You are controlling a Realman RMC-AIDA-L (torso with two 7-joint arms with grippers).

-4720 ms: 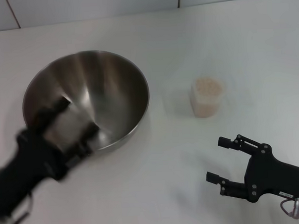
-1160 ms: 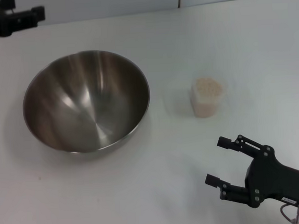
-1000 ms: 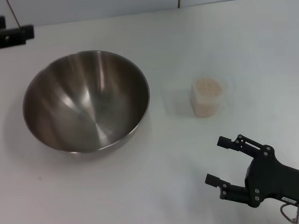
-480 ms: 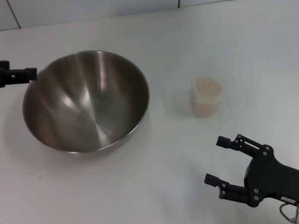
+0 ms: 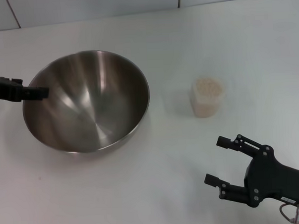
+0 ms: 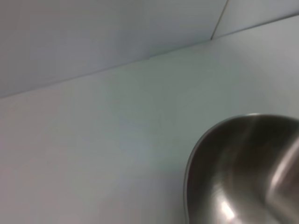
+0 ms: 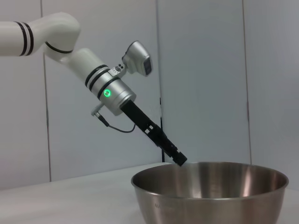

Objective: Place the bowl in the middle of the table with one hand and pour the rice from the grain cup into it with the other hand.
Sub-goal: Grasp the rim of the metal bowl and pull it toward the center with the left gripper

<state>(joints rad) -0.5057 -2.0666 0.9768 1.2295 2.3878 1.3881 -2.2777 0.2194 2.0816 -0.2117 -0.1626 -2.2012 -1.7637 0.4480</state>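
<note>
Left tool [image 5: 39, 92], jaw state unclear, at bowl [image 5: 89, 102] rim; right tool [image 5: 222, 161] apart, parked.

Left gripper [image 5: 39, 92] at the bowl's [image 5: 92, 102] left rim, grain cup [image 5: 207, 97] of rice [image 5: 207, 87] right, right gripper [image 5: 222, 161] spread near.

The left gripper [image 5: 39, 92] is cut off by the head view's left edge, its finger spacing unreadable. The bowl [image 6: 243, 172] is cropped in the left wrist view.
</note>
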